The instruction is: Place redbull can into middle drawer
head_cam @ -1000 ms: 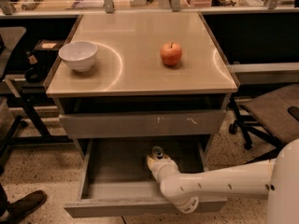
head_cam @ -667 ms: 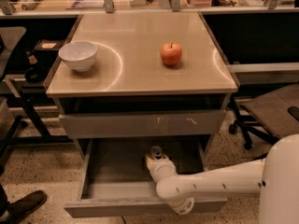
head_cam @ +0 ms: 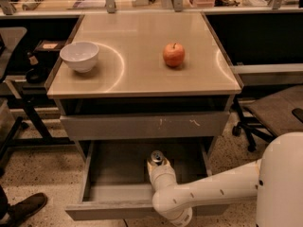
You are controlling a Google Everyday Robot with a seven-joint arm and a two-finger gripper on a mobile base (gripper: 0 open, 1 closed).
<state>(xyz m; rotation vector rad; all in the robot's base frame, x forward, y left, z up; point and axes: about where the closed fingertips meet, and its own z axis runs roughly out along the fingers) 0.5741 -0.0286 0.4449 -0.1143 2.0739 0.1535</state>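
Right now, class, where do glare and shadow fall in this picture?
Camera view: curved glare streaks cross the tabletop beside the white bowl and to the right of the apple; the middle drawer lies in shadow inside; the redbull can glints at its top, by the gripper inside that drawer.

Gripper [head_cam: 158,164] is down in the middle drawer [head_cam: 88,178], redbull can [head_cam: 156,157] right at its tip. Up behind it on the table [head_cam: 142,77]: apple [head_cam: 173,55] slightly right, bowl [head_cam: 79,56] off left.
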